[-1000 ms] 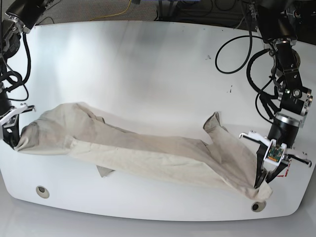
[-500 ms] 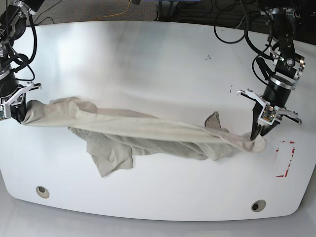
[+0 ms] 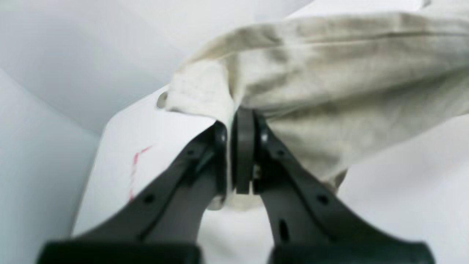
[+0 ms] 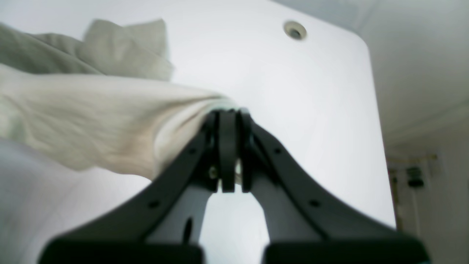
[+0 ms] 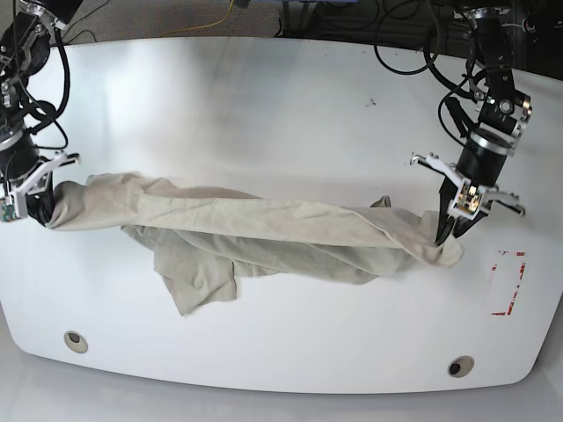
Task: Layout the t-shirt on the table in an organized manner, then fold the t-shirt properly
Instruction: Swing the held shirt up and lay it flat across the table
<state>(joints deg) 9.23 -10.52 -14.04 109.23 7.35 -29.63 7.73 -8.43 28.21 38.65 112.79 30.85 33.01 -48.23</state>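
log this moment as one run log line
left gripper: shut on t-shirt | right gripper: shut on t-shirt | t-shirt: stretched between, partly lifted

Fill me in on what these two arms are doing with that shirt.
Each arm has pinched one end of the beige t-shirt. The left gripper is shut on the end near the red tape outline, the right gripper on the opposite end. The shirt hangs stretched between them as a bunched band, a loose part trailing onto the white table. It is not laid flat yet, and no fold is made.
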